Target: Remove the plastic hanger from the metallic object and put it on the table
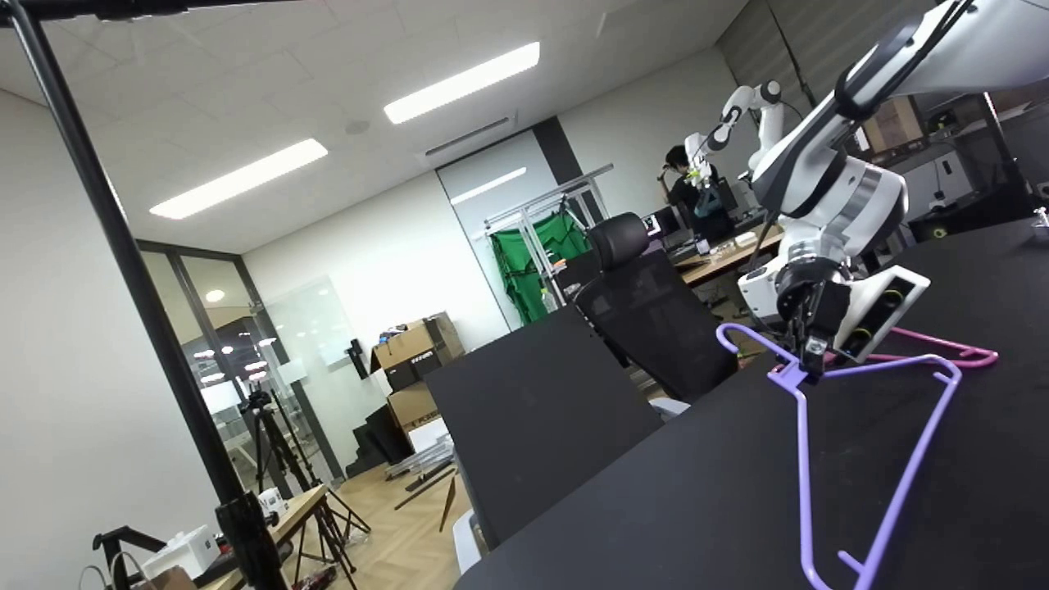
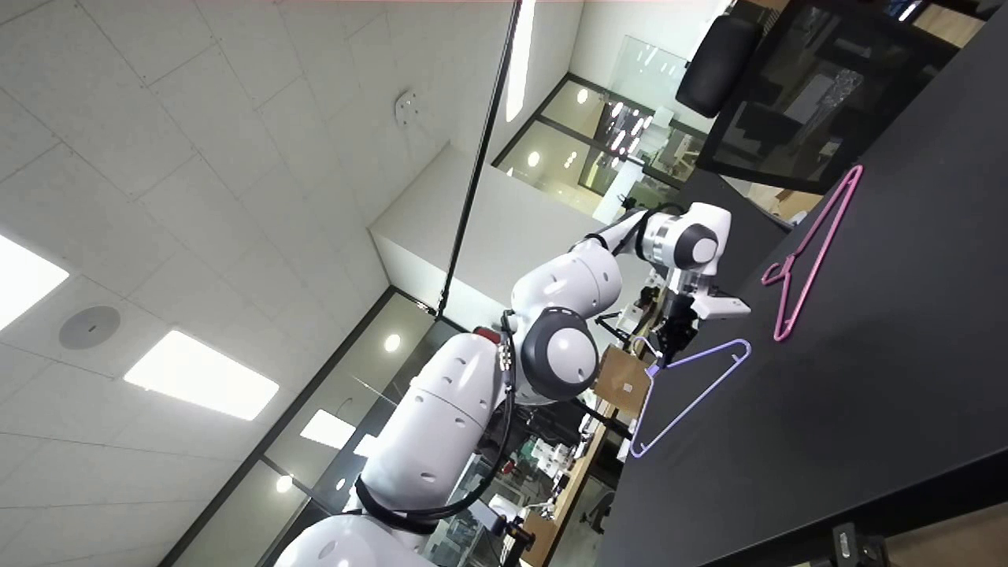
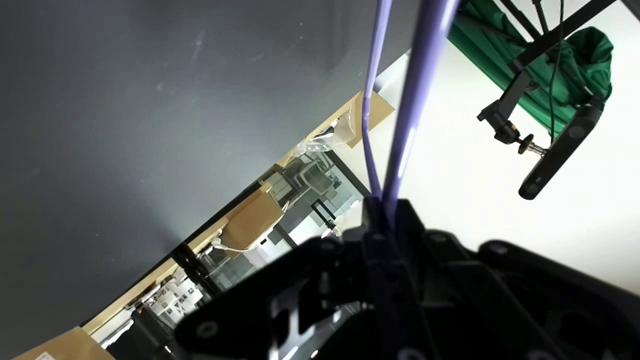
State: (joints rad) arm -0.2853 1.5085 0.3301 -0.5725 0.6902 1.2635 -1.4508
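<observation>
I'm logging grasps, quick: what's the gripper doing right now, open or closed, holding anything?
Gripper: closed, holding the lavender plastic hanger near its hook.

The arm (image 2: 425,445) is white, built of rounded casings (image 2: 563,287) dotted with small dark recesses (image 2: 428,477). A large joint (image 2: 561,354) carries a dark grey ring (image 2: 535,346) around a white disc (image 2: 572,354); beside it are a red patch (image 2: 487,335) and a metallic connector (image 2: 505,357), and a thick black cable (image 2: 509,394) runs along the casings. A black strap (image 2: 394,512) wraps one casing. Farther along, a silver-grey band (image 1: 852,201) crosses the white, and a shiny metallic section (image 1: 815,246) meets a black collar (image 1: 807,277). The end effector (image 3: 389,212) is black, with angular links (image 3: 270,285), round screw heads (image 3: 207,328) and slim dark fingers (image 3: 407,217). Next to it, a white housing (image 1: 873,297) has a black face (image 1: 875,318) with two round windows (image 1: 892,297).
</observation>
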